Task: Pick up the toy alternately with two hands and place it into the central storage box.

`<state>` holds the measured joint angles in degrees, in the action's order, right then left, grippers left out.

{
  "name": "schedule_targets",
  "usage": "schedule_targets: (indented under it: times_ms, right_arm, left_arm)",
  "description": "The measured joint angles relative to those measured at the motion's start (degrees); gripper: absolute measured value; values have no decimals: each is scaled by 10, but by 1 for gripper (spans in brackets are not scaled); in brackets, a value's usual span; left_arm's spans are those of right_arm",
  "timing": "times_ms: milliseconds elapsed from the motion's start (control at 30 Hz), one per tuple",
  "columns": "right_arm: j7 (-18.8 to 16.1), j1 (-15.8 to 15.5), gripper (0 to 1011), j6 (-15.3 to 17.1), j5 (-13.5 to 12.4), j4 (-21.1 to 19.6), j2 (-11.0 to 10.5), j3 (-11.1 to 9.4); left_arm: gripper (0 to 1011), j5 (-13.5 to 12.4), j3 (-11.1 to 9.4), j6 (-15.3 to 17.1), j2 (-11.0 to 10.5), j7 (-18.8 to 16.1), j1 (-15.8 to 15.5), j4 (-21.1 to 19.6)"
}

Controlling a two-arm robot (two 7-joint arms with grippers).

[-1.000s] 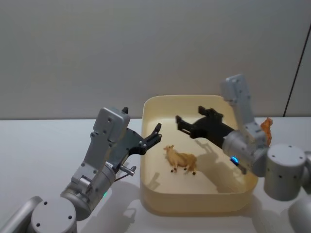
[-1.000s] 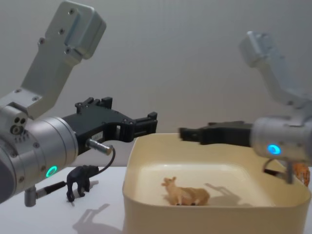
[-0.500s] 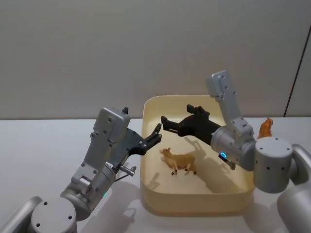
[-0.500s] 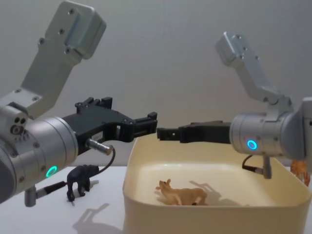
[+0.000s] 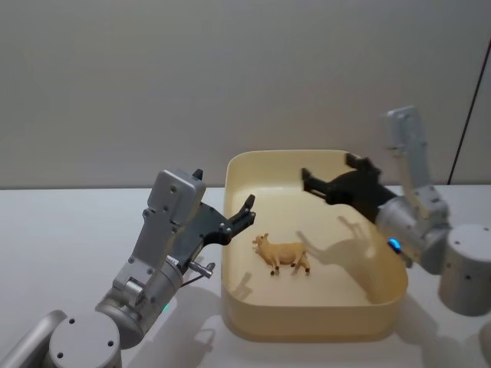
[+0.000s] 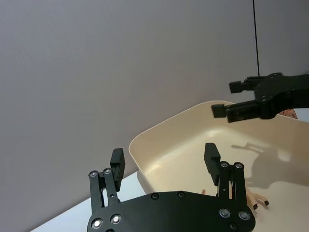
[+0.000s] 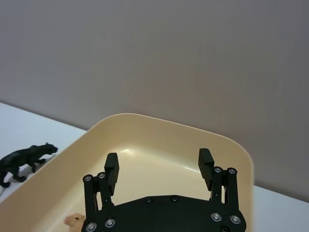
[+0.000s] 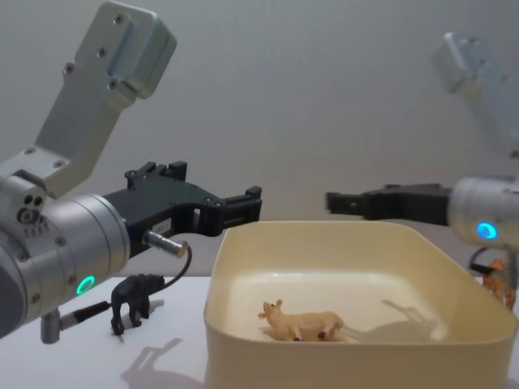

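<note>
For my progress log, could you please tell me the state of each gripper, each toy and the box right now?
Left gripper: open, empty, raised by the box's left rim.
Right gripper: open, empty, above the box.
Storage box: upright, holding one toy.
Tan toy cow: lying on its side inside the box.
Black toy animal: standing on the table, left of the box.

Silver arm (image 8: 69,243); black left gripper (image 8: 253,204)
</note>
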<state>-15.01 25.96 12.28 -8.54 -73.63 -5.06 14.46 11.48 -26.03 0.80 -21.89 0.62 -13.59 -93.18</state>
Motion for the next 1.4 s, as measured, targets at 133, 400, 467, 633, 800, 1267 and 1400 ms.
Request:
schedule_targets:
  times_ms: [133, 400, 467, 633, 800, 1267, 1400]
  right_arm:
    - [20, -19, 1001, 0, -5, -27, -14, -12]
    - [65, -63, 1001, 1, -19, -84, -49, -42]
    - [74, -74, 1001, 2, -23, -96, -58, -49]
    - [99, -105, 1001, 9, -37, -126, -83, -73]
    - [116, -129, 1001, 23, -50, -145, -104, -94]
    - [113, -143, 1001, 65, -62, -139, -120, -106]
    - [105, -130, 1001, 67, -56, -119, -114, -100]
  left_arm:
    - [1001, 0, 0, 0, 0, 0, 0, 0]
    - [1001, 0, 0, 0, 0, 0, 0, 0]
    - [1001, 0, 0, 0, 0, 0, 0, 0]
    - [1001, 0, 0, 0, 0, 0, 0, 0]
    - [1001, 0, 0, 0, 0, 0, 0, 0]
    - [1001, 0, 0, 0, 0, 0, 0, 0]
    - [1001, 0, 0, 0, 0, 0, 0, 0]
